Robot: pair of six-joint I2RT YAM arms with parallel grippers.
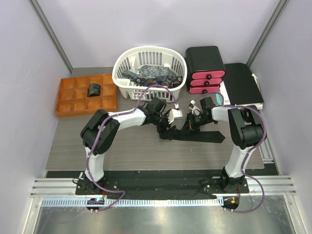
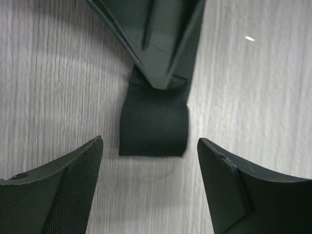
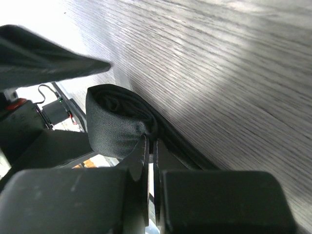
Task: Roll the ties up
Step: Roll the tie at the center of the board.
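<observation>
A plain black tie (image 1: 200,135) lies on the grey table between the arms, one end partly rolled. My right gripper (image 3: 152,141) is shut on that rolled end (image 3: 114,127); it sits at the centre of the top view (image 1: 191,122). In the left wrist view the folded end of the tie (image 2: 153,126) lies flat, pinched at the top by the right gripper's fingers (image 2: 163,44). My left gripper (image 2: 149,140) is open just short of that end, a finger on each side, touching nothing. In the top view it (image 1: 168,126) faces the right gripper.
A white basket (image 1: 122,66) at the back holds several patterned ties (image 1: 151,75). An orange compartment tray (image 1: 68,100) at back left holds one rolled dark tie (image 1: 93,89). A black box with pink drawers (image 1: 204,68) and a flat black folder (image 1: 242,83) stand at back right.
</observation>
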